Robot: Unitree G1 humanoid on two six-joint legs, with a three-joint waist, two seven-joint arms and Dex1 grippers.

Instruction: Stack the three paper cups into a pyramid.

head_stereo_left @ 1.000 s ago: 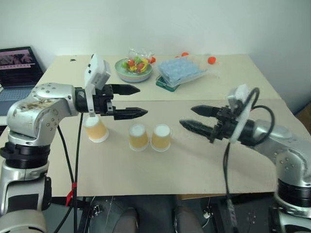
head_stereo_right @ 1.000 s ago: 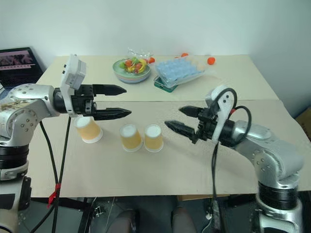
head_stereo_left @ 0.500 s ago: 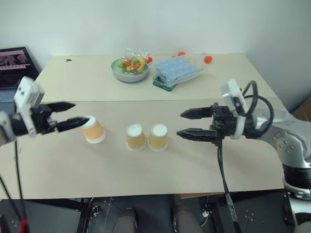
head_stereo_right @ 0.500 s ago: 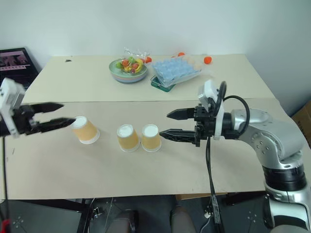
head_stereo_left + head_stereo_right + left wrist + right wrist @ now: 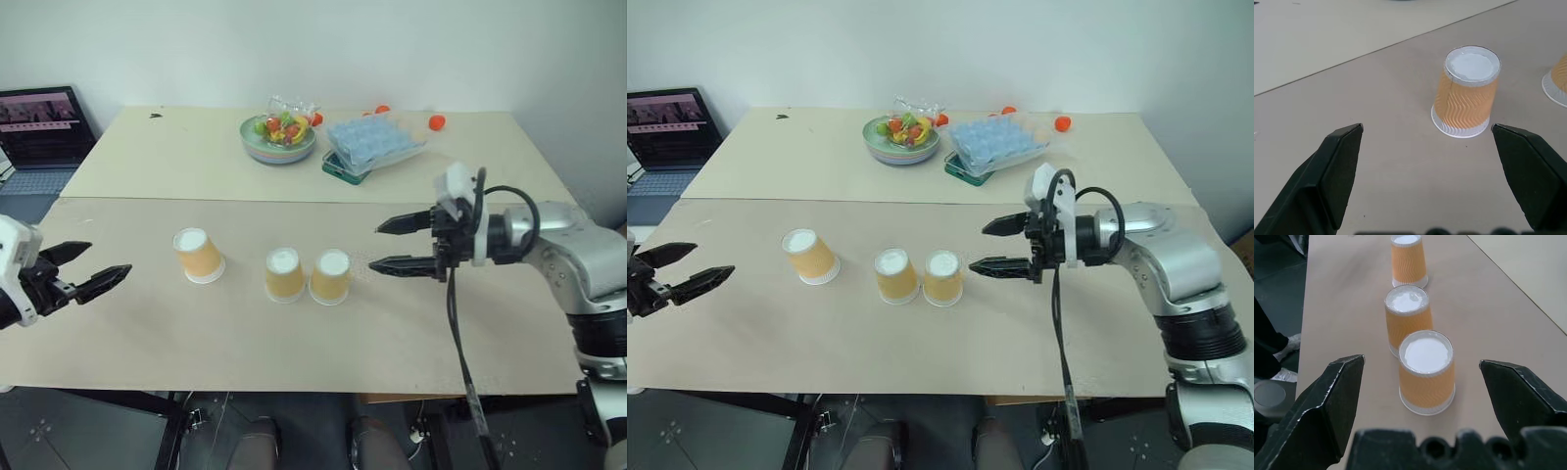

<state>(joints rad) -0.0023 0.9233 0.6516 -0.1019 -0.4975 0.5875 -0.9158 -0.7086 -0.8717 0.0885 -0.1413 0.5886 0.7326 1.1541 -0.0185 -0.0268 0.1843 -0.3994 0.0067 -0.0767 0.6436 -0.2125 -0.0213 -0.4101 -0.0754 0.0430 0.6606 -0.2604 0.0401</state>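
Observation:
Three paper cups stand upside down in a row on the tan sheet: a left cup (image 5: 198, 255) apart, then a middle cup (image 5: 284, 273) and a right cup (image 5: 330, 276) side by side, touching or nearly so. My left gripper (image 5: 110, 257) hovers open near the table's left edge, well left of the left cup (image 5: 1466, 93), and points at it. My right gripper (image 5: 374, 247) is open just right of the right cup (image 5: 1426, 369), pointing along the row, with nothing between its fingers. No cup rests on another.
A pale green bowl of fruit (image 5: 278, 139) and a blue tray (image 5: 372, 145) sit at the back of the table, with small orange balls (image 5: 436, 122) near them. A laptop (image 5: 44, 127) stands off the table's left side. The sheet's front edge (image 5: 294, 387) runs well in front of the cups.
My left gripper has swung away from above the left cup, out to the left and lower. The right gripper has stayed beside the right cup and turned. The cups have stayed put.

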